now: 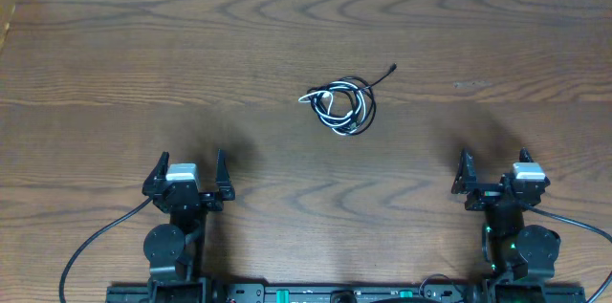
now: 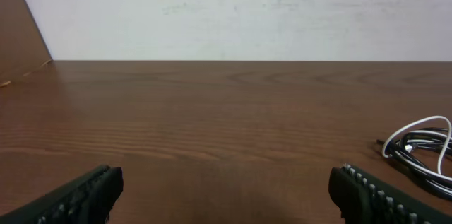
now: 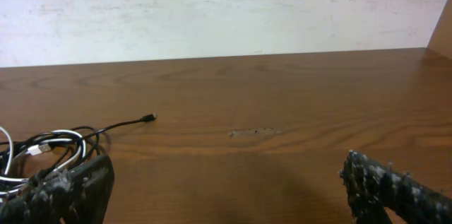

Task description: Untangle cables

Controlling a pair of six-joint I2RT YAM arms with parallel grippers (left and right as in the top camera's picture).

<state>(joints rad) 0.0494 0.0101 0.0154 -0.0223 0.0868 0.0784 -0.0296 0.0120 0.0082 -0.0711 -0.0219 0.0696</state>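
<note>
A small tangle of cables (image 1: pixel 341 107) lies on the wooden table, near the middle. A thin black cable coils in loops with one plug end (image 1: pixel 393 68) sticking out to the upper right. A short white cable (image 1: pixel 325 112) is looped through it. The tangle shows at the right edge of the left wrist view (image 2: pixel 422 150) and at the left of the right wrist view (image 3: pixel 42 152). My left gripper (image 1: pixel 187 177) is open and empty at the near left. My right gripper (image 1: pixel 493 177) is open and empty at the near right. Both are well short of the cables.
The wooden table (image 1: pixel 143 64) ends at a white wall at the back. Thin black wires (image 1: pixel 96 241) run from the grippers out toward the near corners. A raised wooden side panel (image 2: pixel 18 40) stands at the far left.
</note>
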